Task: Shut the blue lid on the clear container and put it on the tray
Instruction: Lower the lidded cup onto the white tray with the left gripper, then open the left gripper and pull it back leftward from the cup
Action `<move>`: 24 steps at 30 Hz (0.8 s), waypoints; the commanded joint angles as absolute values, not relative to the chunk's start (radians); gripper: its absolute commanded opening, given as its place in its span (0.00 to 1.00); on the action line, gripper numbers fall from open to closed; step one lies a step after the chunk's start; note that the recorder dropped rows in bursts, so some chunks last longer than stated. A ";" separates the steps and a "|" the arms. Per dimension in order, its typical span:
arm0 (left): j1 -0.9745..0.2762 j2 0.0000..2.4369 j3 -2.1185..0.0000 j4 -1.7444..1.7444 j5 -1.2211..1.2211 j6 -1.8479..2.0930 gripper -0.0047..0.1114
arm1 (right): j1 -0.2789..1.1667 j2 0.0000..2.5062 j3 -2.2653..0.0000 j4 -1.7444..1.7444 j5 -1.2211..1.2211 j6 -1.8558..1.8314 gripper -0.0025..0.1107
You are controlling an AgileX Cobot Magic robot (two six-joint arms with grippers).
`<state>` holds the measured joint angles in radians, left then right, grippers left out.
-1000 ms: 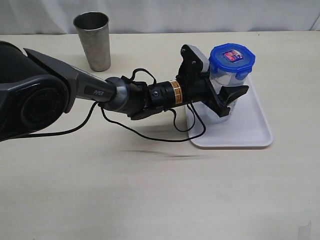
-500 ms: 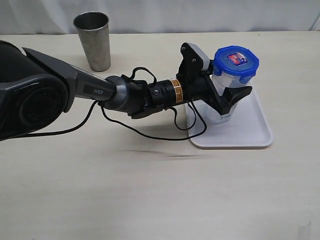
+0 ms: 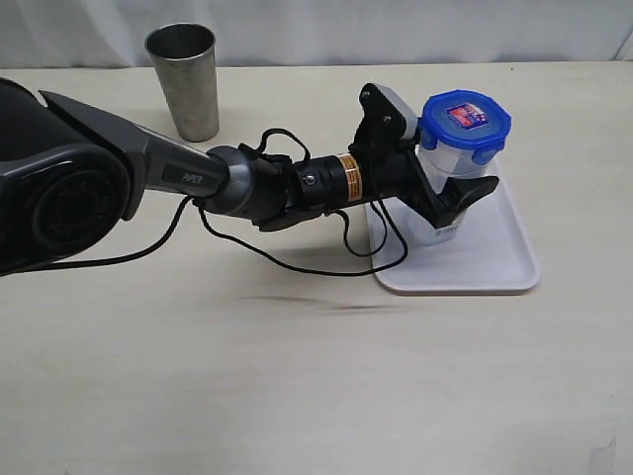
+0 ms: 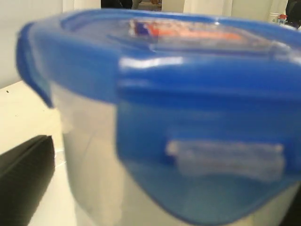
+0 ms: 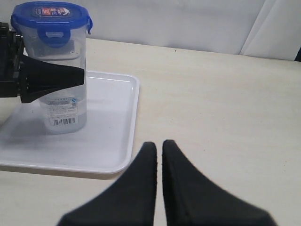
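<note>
**A:** Where does the clear container (image 5: 61, 106) stand?

**B:** Upright on the tray (image 3: 495, 259), toward the end nearer the left arm. The blue lid (image 5: 51, 21) sits on top, and the flaps I can see are folded down against the wall. Judging by that, both closing and placing look done.

**A:** And the left claw (image 3: 465, 176)?

**B:** Its 2 fingers stand on either side of the container's upper body, spread apart. In the left wrist view a sliver of white shows between 1 finger and the clear wall, so I read it as letting go rather than gripping. The fingers lie level, so a straight pull-back should clear the container without tipping it.

**A:** The right claw (image 5: 159, 157)?

**B:** Its fingers are pressed together on nothing, well away from the tray. It looks parked out of the way, I'd say.

**A:** Any writing you can read?

**B:** White lettering on the left arm looks like "PIPER". A barcode label (image 5: 63, 115) sits low on the container with a small blue mark above the bars, but its print is too small to read. The sticker (image 3: 465, 114) on the lid is red and blue, and its text is illegible. The metal cup (image 3: 183, 79) stands well apart at the back, with no marking that I can see.
</note>
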<state>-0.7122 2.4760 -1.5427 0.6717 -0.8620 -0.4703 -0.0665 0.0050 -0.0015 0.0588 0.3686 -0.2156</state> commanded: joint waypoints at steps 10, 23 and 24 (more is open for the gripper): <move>-0.709 2.461 -1.549 0.679 -0.847 -0.505 0.95 | -0.072 0.000 0.000 0.067 0.367 -0.217 0.06; -0.651 2.461 -1.549 1.000 -0.903 -0.721 0.95 | -0.072 0.000 0.000 0.067 0.367 -0.217 0.06; -0.641 2.461 -1.549 1.002 -0.903 -0.744 0.95 | -0.072 0.000 0.000 0.067 0.367 -0.217 0.06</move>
<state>-0.6648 2.4744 -1.5427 0.9584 -0.8820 -0.6826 -0.0665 0.0050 -0.0015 0.0588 0.3686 -0.2156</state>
